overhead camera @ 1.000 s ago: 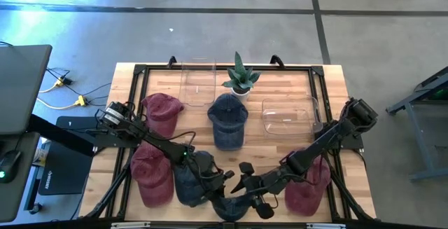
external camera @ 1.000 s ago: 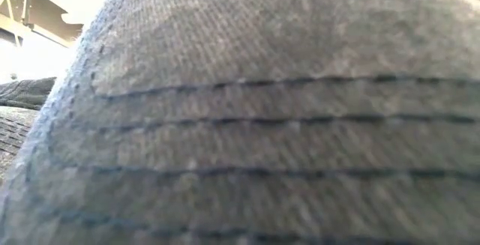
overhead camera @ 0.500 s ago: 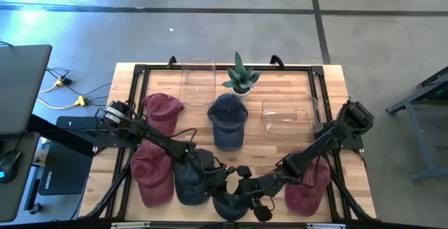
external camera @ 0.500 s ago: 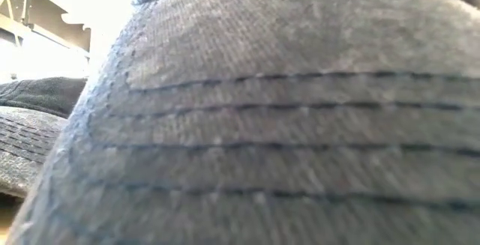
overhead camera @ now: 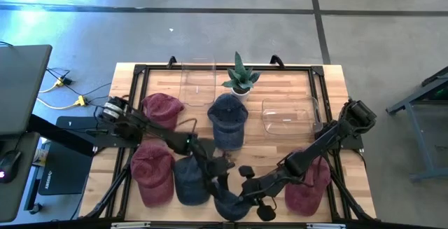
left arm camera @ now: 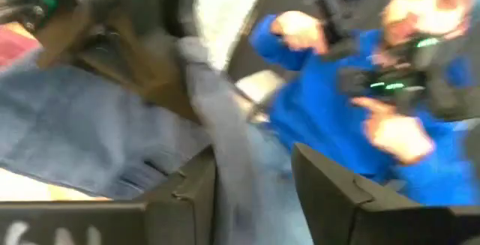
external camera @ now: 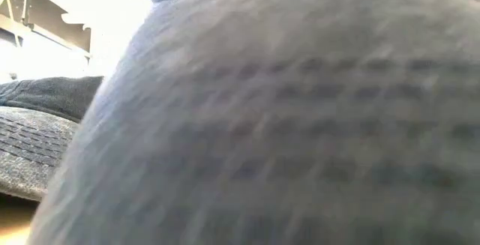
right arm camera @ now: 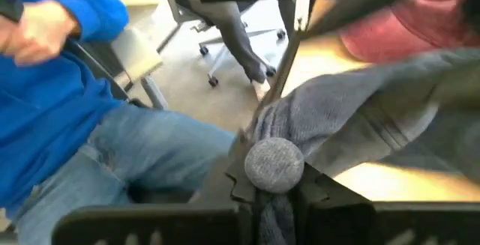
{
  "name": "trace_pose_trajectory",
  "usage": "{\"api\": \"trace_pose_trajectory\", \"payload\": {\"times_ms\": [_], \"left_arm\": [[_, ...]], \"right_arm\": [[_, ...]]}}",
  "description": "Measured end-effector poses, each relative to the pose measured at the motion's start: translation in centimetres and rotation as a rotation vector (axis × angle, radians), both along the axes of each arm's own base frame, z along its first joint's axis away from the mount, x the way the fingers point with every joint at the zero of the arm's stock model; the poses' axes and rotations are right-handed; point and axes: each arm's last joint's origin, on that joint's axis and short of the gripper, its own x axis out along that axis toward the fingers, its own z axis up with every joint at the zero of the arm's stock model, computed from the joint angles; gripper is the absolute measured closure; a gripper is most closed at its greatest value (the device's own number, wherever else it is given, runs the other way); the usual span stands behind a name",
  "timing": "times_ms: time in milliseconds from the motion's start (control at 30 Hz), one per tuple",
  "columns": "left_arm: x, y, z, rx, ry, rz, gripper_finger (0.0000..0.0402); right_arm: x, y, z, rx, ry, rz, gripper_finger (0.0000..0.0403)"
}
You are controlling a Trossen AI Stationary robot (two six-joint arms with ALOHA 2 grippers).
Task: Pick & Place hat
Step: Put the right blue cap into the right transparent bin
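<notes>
The navy hat [overhead camera: 231,204] is held up above the table's [overhead camera: 329,89] near edge, pinched by our right tool [right arm camera: 271,192], fingers together on its fabric. Our left tool [left arm camera: 251,192] stands apart beside it.

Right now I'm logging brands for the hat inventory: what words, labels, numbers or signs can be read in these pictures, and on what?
None can be read.
Black mat left of the table: a white mark, too small to read.
Left pincer housing: white marks, cut off and blurred, unreadable.
Hats: no logo visible.
</notes>
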Motion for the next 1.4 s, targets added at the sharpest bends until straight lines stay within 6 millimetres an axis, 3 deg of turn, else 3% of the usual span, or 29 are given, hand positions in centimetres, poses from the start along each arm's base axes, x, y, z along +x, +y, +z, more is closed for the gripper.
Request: {"api": "trace_pose_trajectory", "payload": {"times_ms": [200, 367, 567, 700, 967, 1200, 1400], "left_arm": [[-1.4, 1.7, 2.4, 0.055, 0.016, 0.039, 0.0230], [-4.7, 2.1, 5.7, 0.245, -0.027, 0.222, 0.0230], [-8.3, 0.1, 7.9, 0.443, -0.096, 0.440, 0.0230], [-9.6, -1.5, 8.0, 0.507, -0.111, 0.512, 0.0230], [-10.6, -2.9, 7.9, 0.590, -0.138, 0.590, 0.0230], [-10.6, -2.9, 7.8, 0.597, -0.135, 0.600, 0.0230], [-10.7, -2.8, 7.6, 0.614, -0.122, 0.592, 0.0230]], "right_arm": [[-2.6, -2.0, 2.9, -0.067, 0.076, -0.034, 0.0394], [-6.0, -5.0, 5.9, -0.155, 0.137, -0.129, 0.0388], [-10.5, -9.7, 9.5, -0.228, 0.147, -0.254, 0.0392], [-13.2, -12.8, 11.0, -0.325, 0.120, -0.350, 0.0387], [-16.4, -17.9, 12.1, -0.652, 0.112, -0.430, 0.0390], [-16.9, -21.0, 12.0, -0.879, 0.203, -0.463, 0.0394], [-17.3, -22.4, 11.5, -0.916, 0.309, -0.466, 0.0388]]}}
